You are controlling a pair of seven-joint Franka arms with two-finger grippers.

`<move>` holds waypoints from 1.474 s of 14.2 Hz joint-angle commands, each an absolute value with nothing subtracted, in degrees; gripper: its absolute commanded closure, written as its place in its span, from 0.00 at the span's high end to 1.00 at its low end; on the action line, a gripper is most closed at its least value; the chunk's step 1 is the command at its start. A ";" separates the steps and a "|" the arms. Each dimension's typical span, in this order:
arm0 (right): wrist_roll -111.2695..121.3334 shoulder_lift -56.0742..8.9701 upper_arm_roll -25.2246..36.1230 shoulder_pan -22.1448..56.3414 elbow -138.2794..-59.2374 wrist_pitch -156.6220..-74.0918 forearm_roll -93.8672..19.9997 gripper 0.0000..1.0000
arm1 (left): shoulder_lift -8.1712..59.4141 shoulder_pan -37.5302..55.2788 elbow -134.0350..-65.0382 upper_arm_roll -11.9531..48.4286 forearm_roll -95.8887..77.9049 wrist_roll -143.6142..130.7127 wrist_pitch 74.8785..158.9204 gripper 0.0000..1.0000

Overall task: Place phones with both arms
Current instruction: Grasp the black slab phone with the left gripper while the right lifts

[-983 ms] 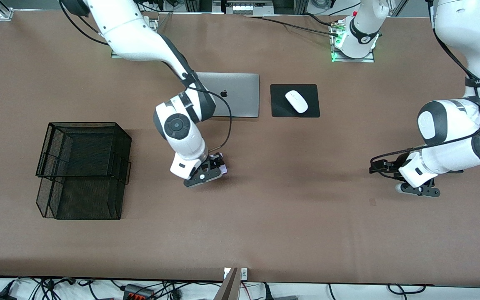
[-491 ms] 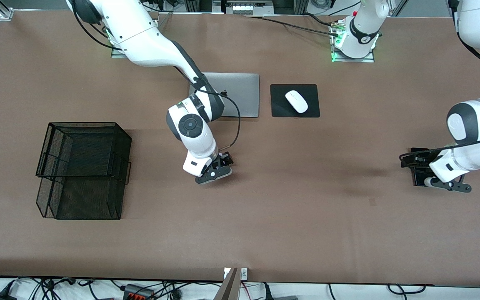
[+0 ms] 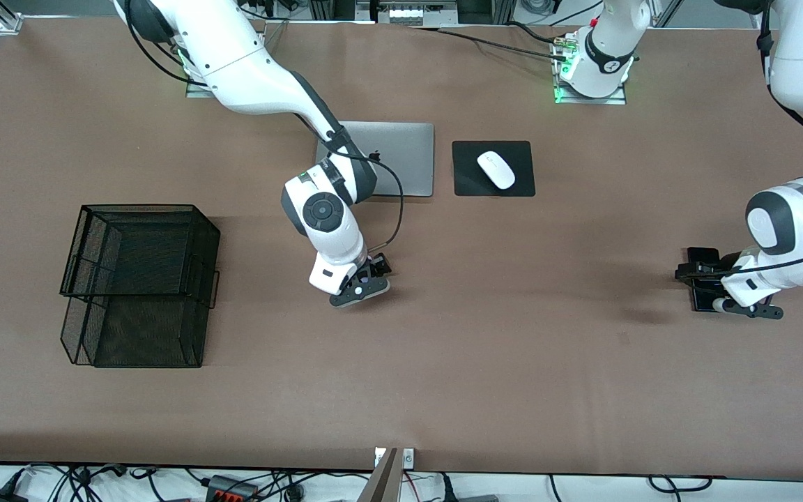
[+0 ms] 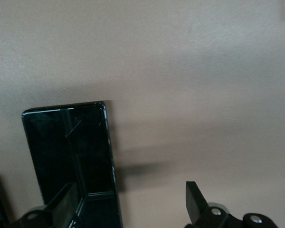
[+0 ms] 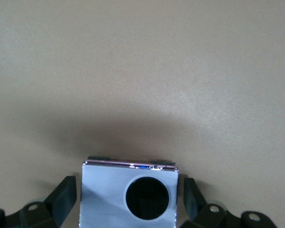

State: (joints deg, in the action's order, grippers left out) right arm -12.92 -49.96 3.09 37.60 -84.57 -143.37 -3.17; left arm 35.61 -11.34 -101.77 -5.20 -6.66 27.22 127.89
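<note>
- While the right end effector (image 3: 362,284) sits low near the worktop (image 3: 513,362) centre, its fingers (image 5: 61,197) are spread w/ the lavender flip phone (image 5: 129,194) between them; one black camera circle shows on the phone's face. Contact w/ the pads can't be judged.
- That spot lies nearer the front camera than the silver laptop (image 3: 401,167).
- Left end effector (image 3: 746,305) is low at the left arm's end of the worktop, fingers (image 4: 195,199) spread; one fingertip is over the black slab phone (image 4: 73,156), the other over bare worktop beside it.
- Slab phone lies flat on the worktop, partly hidden under the left wrist in the front view.
- White mouse (image 3: 496,169) rests on a black pad (image 3: 468,183) just beside the laptop.
- Black mesh basket (image 3: 138,282) stands toward the right arm's end, well apart from both phones.
</note>
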 commanded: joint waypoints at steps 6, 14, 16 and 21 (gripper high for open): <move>-13.09 -50.62 3.60 38.23 -83.32 -142.03 -2.81 0.86 | 36.83 -15.82 -99.84 -2.72 -5.45 31.99 129.02 1.00; -15.19 -44.93 6.05 37.53 -79.38 -127.92 -3.43 0.32 | 39.02 -19.77 -97.91 -0.70 -5.54 36.21 129.11 1.00; -16.43 -41.42 9.73 37.53 -77.53 -119.31 -3.25 0.32 | 39.11 -19.78 -97.91 -0.70 -5.45 36.21 129.11 1.00; -13.20 -34.99 17.05 34.29 -78.66 -106.20 -2.99 0.32 | 39.90 -19.78 -97.91 -0.70 -5.54 36.21 129.11 1.00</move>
State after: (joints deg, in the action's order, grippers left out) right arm -14.58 -37.49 16.80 36.31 -76.85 -109.86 -3.07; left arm 39.06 -18.91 -99.08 -1.47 -6.66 35.38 129.21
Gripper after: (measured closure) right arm 0.163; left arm 0.000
